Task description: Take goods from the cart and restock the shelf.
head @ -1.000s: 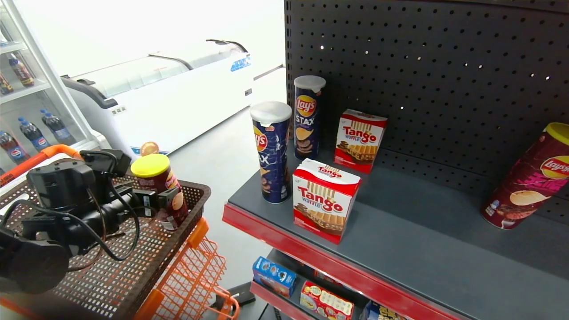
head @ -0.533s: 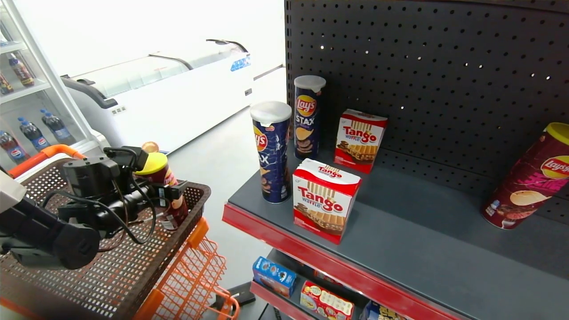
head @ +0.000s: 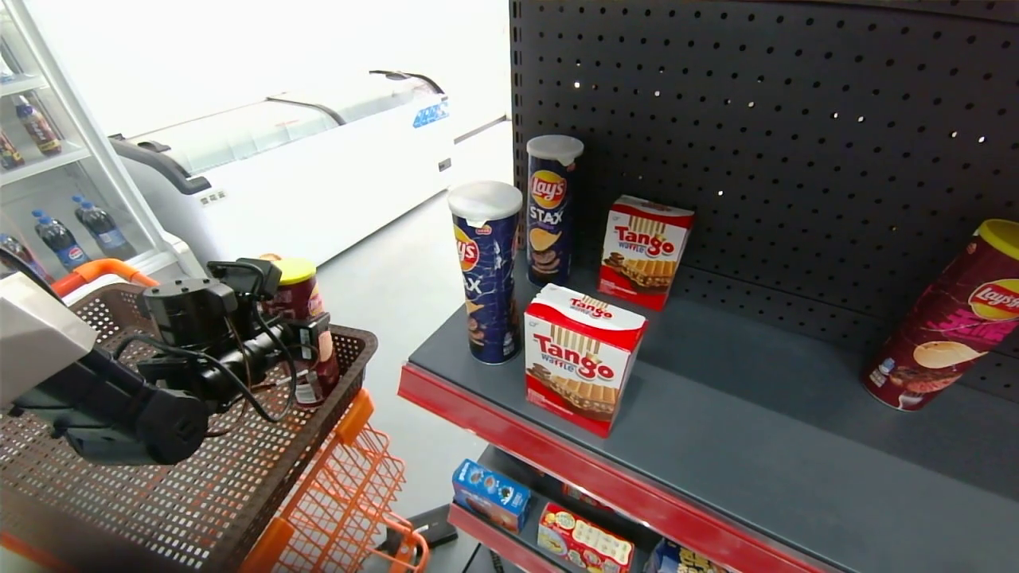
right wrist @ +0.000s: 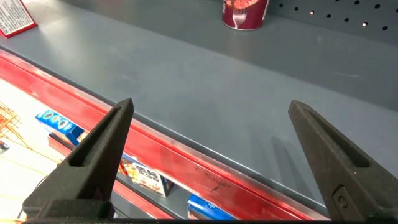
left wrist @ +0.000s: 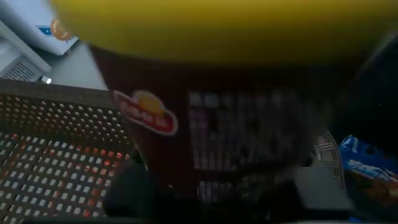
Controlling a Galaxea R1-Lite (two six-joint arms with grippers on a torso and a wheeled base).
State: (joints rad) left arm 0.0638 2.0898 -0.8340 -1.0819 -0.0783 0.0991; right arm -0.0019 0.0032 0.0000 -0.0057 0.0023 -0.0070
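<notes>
the left gripper (head: 312, 350) was clamped on the maroon chip can (head: 298, 298). its jaws were closed across the can's body below the yellow lid (head: 293, 270), a hold that kept the can upright and left the lid clear above the jaws. the can sat between the jaws over the corner of the brown cart basket (head: 239, 477) nearest the shelf, so the grip read as the start of a carry across. whether its base had cleared the basket floor could not be told.

the right gripper (right wrist: 211, 165) had its jaws wide apart with nothing between them. it hung in front of the grey shelf deck (right wrist: 205, 81), outside the red front edge (right wrist: 186, 155), probably parked where it would not cross the other arm. well beyond its jaws a second maroon can (right wrist: 244, 14) stood at the back by the pegboard.

past the left jaws, across the gap, two blue chip cans (head: 486, 270) and two wafer boxes (head: 581, 370) stood in pairs, one behind the other, faces outward. the bare deck between them and the second maroon can looked like the slot meant for the held one.
</notes>
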